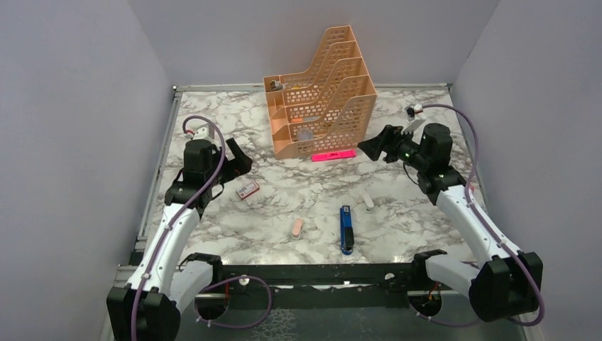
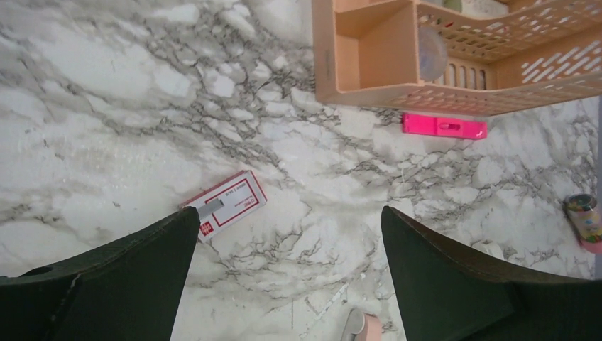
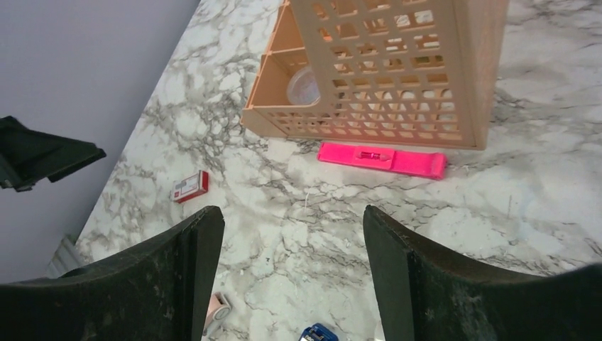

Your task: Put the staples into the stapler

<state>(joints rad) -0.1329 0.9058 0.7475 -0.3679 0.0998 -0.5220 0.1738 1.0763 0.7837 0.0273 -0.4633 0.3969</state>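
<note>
While both of my arms reach out over the marble table [image 1: 298, 192], the largest thing on it is the orange lattice organizer [image 1: 323, 106], which stands toward the far edge near the middle. My left gripper [image 2: 287, 217] hangs over the left part of the table with its jaws spread wide and nothing between them. My right gripper [image 3: 291, 213] hangs to the right of the organizer, pointing toward it, with its jaws also wide apart and empty. The bright-pink bar [image 1: 333, 155] lies flat on the marble, just in front of the organizer's near edge. The stapler [image 1: 346, 229], blue with black ends, lies closed near the middle of the table toward my bases, running lengthwise away from me and well apart from both grippers. The staples box [image 1: 247, 190], white with a red label, lies flat on the left side; in my left wrist view it sits just beside the tip of one finger. The peach-pink oblong piece [image 1: 297, 227] lies left of the stapler, near it but not touching. The small white capsule-like piece [image 1: 368, 201] lies just right of the stapler's far end.
</note>
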